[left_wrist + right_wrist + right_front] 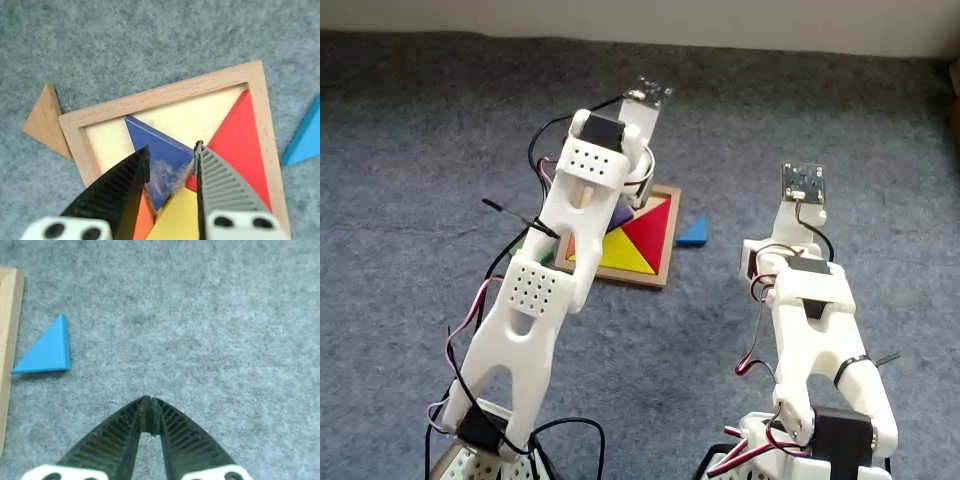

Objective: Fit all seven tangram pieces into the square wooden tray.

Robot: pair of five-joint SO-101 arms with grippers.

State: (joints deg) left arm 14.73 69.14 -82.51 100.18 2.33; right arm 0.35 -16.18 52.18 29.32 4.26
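The square wooden tray [165, 92] lies on the grey carpet and holds a red triangle [240, 135], a yellow triangle [177, 215] and an orange piece [142, 220]. My left gripper [171, 150] hovers over the tray, shut on a dark blue piece [160, 150] that sits tilted against the tray's bare floor. A light blue triangle [47, 350] lies on the carpet just outside the tray [7, 315]. My right gripper [150, 402] is shut and empty over bare carpet, apart from that triangle. A plain wooden triangle [45, 122] lies beside the tray's far corner.
In the high view the left arm [590, 170] covers much of the tray [665, 268]. A green piece [533, 250] peeks out under it beside the tray. The light blue triangle [693, 232] lies between the tray and the right arm [810, 300]. Open carpet lies all around.
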